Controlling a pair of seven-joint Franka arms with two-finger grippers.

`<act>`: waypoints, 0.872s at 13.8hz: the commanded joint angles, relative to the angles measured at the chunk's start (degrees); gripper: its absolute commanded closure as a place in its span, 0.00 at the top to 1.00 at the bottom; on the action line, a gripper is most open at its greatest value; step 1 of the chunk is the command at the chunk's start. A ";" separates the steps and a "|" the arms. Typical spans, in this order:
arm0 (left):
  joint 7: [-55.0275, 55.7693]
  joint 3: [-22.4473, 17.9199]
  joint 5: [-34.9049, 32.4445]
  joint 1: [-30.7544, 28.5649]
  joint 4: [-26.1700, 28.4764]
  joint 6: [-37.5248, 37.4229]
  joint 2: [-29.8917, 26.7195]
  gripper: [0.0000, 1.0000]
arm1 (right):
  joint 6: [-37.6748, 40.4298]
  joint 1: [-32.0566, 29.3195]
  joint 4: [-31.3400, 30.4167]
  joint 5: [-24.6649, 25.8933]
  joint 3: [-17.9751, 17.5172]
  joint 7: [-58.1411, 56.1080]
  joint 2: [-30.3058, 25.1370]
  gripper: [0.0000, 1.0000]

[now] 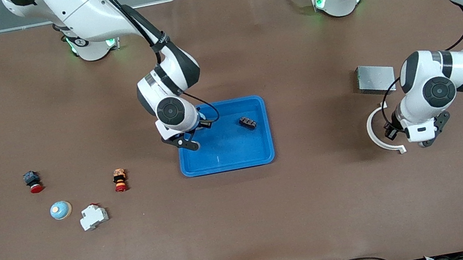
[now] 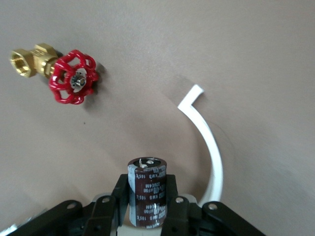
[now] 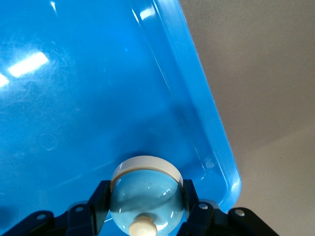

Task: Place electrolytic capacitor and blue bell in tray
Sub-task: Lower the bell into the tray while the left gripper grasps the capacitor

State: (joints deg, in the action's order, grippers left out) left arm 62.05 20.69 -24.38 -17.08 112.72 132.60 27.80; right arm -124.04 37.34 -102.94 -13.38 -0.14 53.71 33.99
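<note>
The bright blue tray (image 1: pixel 228 166) lies mid-table. My right gripper (image 1: pixel 188 138) is over the tray's corner toward the right arm's end. In the right wrist view it (image 3: pixel 146 202) is shut on a blue bell (image 3: pixel 146 187) with a cream rim and knob, just above the tray floor (image 3: pixel 74 108). My left gripper (image 1: pixel 422 139) is toward the left arm's end of the table. In the left wrist view it (image 2: pixel 147 199) is shut on the electrolytic capacitor (image 2: pixel 146 179), a brown cylinder with white print. A second blue bell (image 1: pixel 60 210) sits on the table toward the right arm's end.
A black component (image 1: pixel 248 122) lies in the tray. A white curved strip (image 1: pixel 377 134) and a grey metal box (image 1: pixel 376 78) are by the left gripper. A brass valve with a red handwheel (image 2: pixel 71 78) shows in the left wrist view. Two red push-buttons (image 1: pixel 33 182) (image 1: pixel 120 180) and a white breaker (image 1: pixel 93 216) lie near the second bell.
</note>
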 commanded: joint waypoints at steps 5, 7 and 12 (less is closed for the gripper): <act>7.45 7.33 3.20 0.47 -1.36 -3.23 -2.23 0.00 | 0.29 0.63 1.17 -0.95 0.58 0.69 1.08 0.60; 10.63 9.09 3.11 1.61 -1.97 -3.14 -1.44 0.00 | 0.38 0.63 1.17 -0.95 0.58 0.69 1.08 0.98; 20.56 9.19 2.76 9.78 -6.71 -3.14 1.37 0.00 | 2.22 0.63 1.34 -0.77 0.67 -0.45 -0.32 1.00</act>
State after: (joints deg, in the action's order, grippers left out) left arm 80.21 29.88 -22.12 -9.50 109.64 130.51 27.23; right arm -123.66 37.38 -102.59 -13.38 -0.04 53.66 34.48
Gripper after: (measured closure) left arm 0.661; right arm 0.000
